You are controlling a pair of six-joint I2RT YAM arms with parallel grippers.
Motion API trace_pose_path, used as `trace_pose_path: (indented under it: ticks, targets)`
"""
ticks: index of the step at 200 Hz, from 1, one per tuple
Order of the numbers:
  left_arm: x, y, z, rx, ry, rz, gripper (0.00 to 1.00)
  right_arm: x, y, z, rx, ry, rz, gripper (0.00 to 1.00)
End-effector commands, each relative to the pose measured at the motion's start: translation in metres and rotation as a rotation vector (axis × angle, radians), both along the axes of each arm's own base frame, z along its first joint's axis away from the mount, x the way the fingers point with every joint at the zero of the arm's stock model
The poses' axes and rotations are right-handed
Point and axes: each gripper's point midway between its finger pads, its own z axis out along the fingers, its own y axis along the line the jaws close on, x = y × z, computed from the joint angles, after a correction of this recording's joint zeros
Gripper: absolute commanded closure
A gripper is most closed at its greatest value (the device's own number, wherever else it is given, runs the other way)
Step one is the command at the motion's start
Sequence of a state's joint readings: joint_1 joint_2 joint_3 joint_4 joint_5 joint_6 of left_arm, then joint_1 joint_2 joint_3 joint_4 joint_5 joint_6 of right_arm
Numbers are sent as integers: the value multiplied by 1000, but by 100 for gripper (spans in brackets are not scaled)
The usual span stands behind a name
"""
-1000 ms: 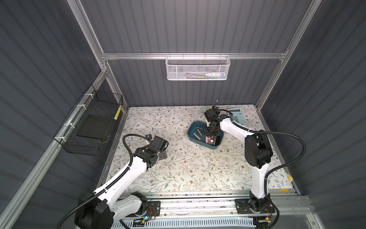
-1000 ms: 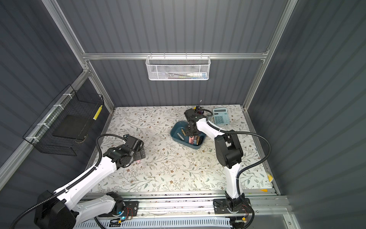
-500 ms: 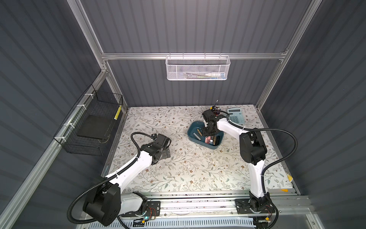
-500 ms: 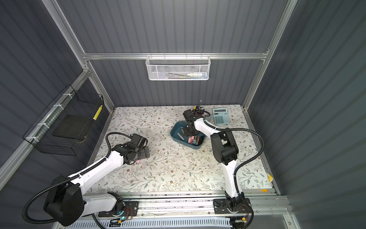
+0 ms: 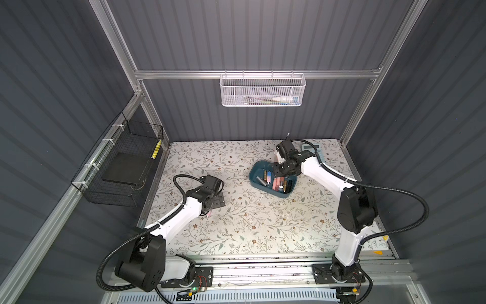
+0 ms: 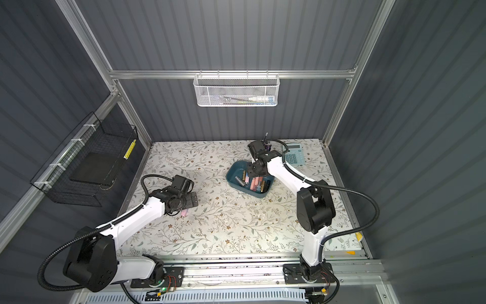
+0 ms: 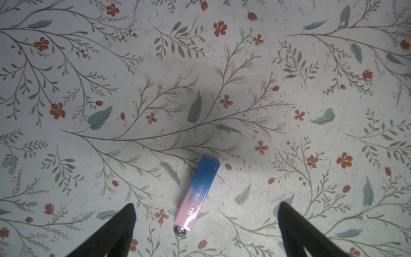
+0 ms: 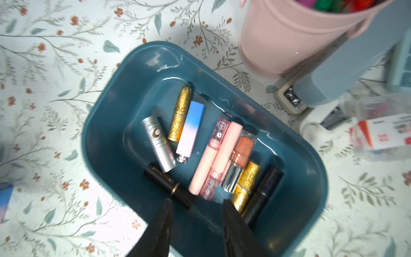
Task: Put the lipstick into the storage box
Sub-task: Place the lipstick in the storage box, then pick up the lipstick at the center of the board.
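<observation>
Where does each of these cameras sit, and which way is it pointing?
Both top views: high up front, looking down on the floral table; left arm and right arm show whole.
Left wrist: on the left arm, looking down at a blue-pink lipstick; open fingertips of the left gripper show.
Right wrist: on the right arm, looking down into the storage box; fingertips of the right gripper show.
Shared: both top views also show that box and lipstick.

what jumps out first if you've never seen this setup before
The teal storage box toward the back of the floral table, holding a row of gold, silver, pink and black lipsticks, with the right gripper open above them. Then a lone blue-and-pink lipstick lying flat on the table's left side, beneath the wide-open left gripper.
</observation>
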State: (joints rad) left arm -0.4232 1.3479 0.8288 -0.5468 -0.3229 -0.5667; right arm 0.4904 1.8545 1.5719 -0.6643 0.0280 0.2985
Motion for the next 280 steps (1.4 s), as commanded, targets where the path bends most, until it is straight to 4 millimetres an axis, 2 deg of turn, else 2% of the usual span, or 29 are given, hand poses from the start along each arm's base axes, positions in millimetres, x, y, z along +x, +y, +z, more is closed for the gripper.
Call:
trace_pose_path:
  ticks: [1, 43, 97, 112, 152, 195, 227, 256, 280]
  targets:
    - [-2, -4, -13, -14, 33, -28, 0, -16, 0, 2, -11, 6, 9, 59]
    - [-10, -1, -27, -17, 62, -17, 1, -33, 0, 7, -17, -3, 21, 59]
    - [-21, 3, -48, -20, 107, -6, 7, -50, 5, 16, -3, -18, 41, 60]
    - [-19, 2, -49, -26, 113, -12, 12, -54, 5, 18, 0, -21, 46, 60]
    - [-13, 0, -55, -39, 141, -18, 15, -64, 0, 21, -3, -31, 37, 61]
    - [-13, -3, -62, -46, 179, -29, 25, -68, -6, 18, -18, -30, 29, 61]
    - [-13, -4, -61, -56, 175, -27, 38, -70, -5, 17, -8, -28, 30, 61]
    - [-16, -6, -63, -67, 197, -28, 60, -72, -6, 18, -7, -36, 31, 61]
    - [-18, -6, -60, -71, 198, -24, 75, -73, -8, 16, -8, -33, 30, 61]
